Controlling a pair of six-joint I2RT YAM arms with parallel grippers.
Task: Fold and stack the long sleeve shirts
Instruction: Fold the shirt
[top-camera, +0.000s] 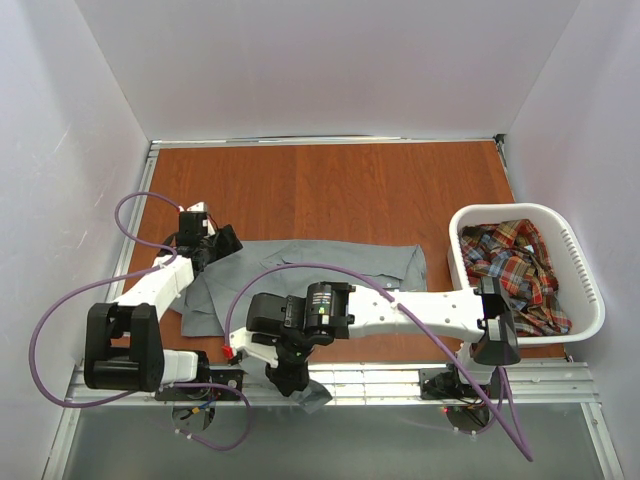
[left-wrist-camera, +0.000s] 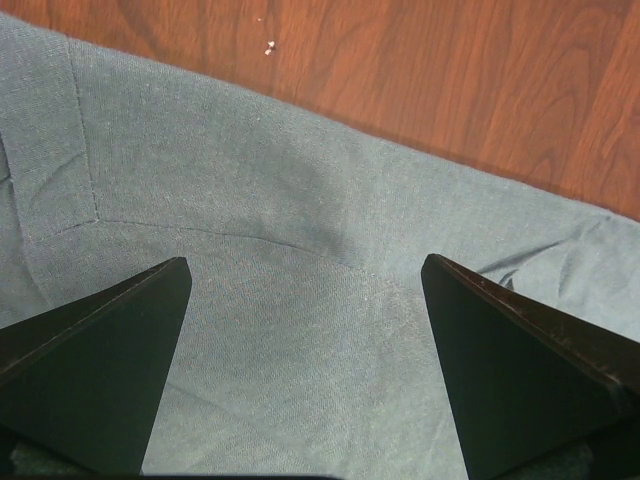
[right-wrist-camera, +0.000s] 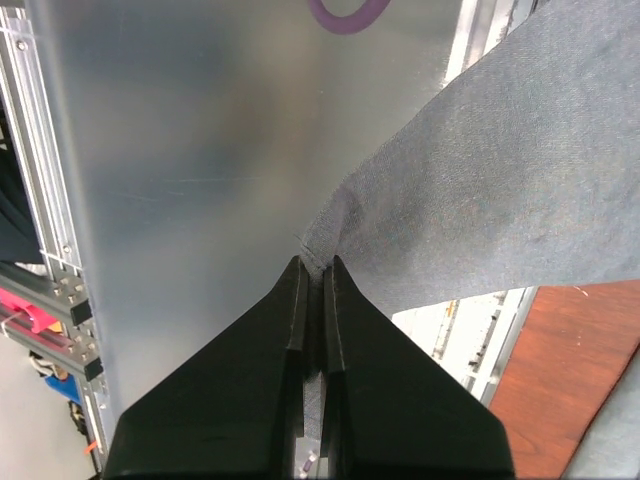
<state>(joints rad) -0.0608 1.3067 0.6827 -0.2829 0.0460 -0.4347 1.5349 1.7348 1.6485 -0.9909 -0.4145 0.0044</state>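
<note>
My right pincer (right-wrist-camera: 312, 265) is pinching a corner of the grey shirt (top-camera: 330, 265), out past the near edge of the table (top-camera: 350, 190). The left pincer (left-wrist-camera: 305, 262) hangs spread over the shirt's left side. I'd carry that corner up and over, fold line straight. Bare wood beyond gives room, but the basket (top-camera: 590, 290) holding the plaid shirt (top-camera: 515, 265) crowds the right.

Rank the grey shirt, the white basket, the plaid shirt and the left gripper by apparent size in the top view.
1-2. grey shirt and white basket: close; the arms hide part of the shirt, so no ranking between them.
3. plaid shirt, lying inside the basket.
4. left gripper, clearly smallest.
</note>
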